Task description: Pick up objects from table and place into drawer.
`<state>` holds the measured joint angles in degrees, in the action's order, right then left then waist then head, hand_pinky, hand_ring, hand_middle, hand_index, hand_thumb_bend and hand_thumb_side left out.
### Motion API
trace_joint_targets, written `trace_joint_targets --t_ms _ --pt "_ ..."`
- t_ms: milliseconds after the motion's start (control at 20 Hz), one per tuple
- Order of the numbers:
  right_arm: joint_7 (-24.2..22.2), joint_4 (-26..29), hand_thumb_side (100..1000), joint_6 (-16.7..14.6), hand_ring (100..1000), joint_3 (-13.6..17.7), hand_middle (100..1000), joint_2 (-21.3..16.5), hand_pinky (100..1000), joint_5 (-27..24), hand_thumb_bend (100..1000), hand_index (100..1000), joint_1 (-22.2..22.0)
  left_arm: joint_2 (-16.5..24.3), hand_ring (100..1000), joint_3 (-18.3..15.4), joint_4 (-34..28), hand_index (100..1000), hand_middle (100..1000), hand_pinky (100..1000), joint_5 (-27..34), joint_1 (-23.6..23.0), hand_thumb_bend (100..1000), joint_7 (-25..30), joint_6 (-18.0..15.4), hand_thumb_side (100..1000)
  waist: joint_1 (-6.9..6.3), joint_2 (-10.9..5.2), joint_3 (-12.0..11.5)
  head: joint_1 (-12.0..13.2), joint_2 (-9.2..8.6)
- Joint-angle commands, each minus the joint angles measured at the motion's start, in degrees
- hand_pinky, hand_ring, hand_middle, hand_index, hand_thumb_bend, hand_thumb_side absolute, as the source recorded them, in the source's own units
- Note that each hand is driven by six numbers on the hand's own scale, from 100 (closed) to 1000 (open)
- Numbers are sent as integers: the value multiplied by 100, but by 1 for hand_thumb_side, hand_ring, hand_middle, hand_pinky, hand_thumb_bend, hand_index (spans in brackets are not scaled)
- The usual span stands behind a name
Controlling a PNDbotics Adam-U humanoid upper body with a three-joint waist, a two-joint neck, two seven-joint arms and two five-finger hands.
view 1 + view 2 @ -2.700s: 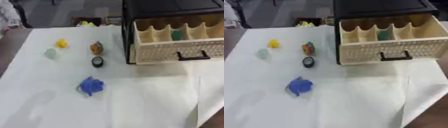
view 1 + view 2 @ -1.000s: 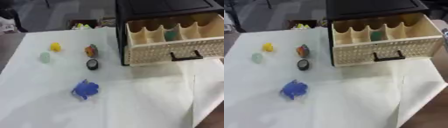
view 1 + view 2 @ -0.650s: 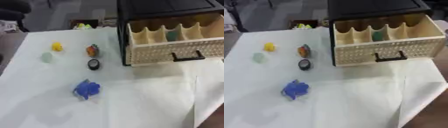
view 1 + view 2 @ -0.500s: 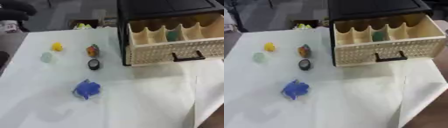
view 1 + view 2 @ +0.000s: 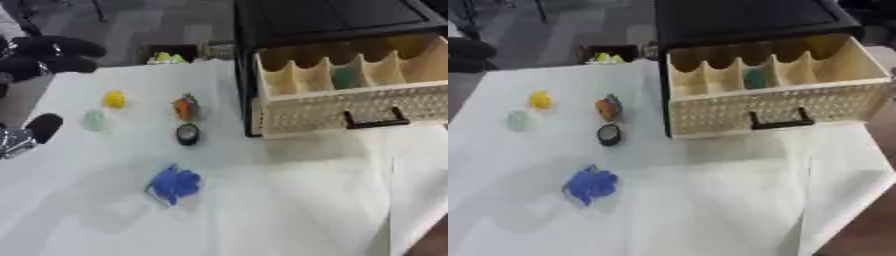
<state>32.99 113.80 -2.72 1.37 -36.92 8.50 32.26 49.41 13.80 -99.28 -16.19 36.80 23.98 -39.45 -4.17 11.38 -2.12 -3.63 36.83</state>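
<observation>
Although five small things lie on the white-covered counter [image 5: 289, 200], the blue crumpled object [image 5: 175, 183] sits nearest the front, well apart from the drawer [image 5: 350, 107]. It looks soft and light, like folded cloth or foil, so it should squash rather than slip; pinching it across its bunched middle seems the safest hold. Just behind it lies a black round piece [image 5: 187, 134], probably hard and prone to rolling, best taken across its rim. Beyond that stands an orange multicoloured object [image 5: 185, 107], then a yellow lump [image 5: 114, 98] and a pale green one [image 5: 94, 119] further left; both look small and light.

At the right, the drawer stands pulled out of a black cabinet [image 5: 332, 20]. Scalloped dividers split it into several compartments; a green item [image 5: 343, 77] rests in one near the middle, and the others appear empty.

At the left edge, the left robot hand [image 5: 39, 55] hovers with fingers relaxed and spread, holding nothing. No right robot hand shows.
</observation>
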Motion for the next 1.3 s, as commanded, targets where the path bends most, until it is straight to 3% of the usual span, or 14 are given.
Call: trace_joint_targets --t_ms 50,400,600,800,900,1000,1300 --pt "-25 79 745 19 547 36 499 -67 387 -19 198 719 95 49 981 69 33 1000 949 816 -252 98 100 1160 -1251 867 4 -75 9 18 -91" --pt "-61 79 718 66 545 55 497 1 385 -31 187 714 86 -226 962 372 315 1000 930 802 -477 247 100 1154 -1186 907 5 -93 40 68 -111" --pt "-68 79 706 85 545 68 497 29 386 -46 178 713 77 -344 955 517 429 924 917 796 -518 332 100 1261 -1183 922 -4 -112 62 92 -107" --pt "-77 79 697 103 545 80 496 57 387 -58 169 712 65 -456 948 621 510 919 911 790 -527 401 100 1340 -1197 876 -17 -134 81 109 -114" --pt "-78 79 691 110 545 86 496 67 387 -61 162 709 62 -497 943 666 523 987 907 784 -514 414 100 1362 -1219 752 -21 -141 92 105 -122" --pt "-80 79 691 118 545 90 496 77 388 -65 159 709 57 -539 942 705 541 999 907 782 -507 425 100 1367 -1223 706 -25 -147 99 102 -126" --pt "-85 79 679 131 545 95 494 104 387 -80 154 708 58 -645 940 830 547 1000 915 775 -661 488 100 1219 -1123 785 -28 -155 106 96 -142"
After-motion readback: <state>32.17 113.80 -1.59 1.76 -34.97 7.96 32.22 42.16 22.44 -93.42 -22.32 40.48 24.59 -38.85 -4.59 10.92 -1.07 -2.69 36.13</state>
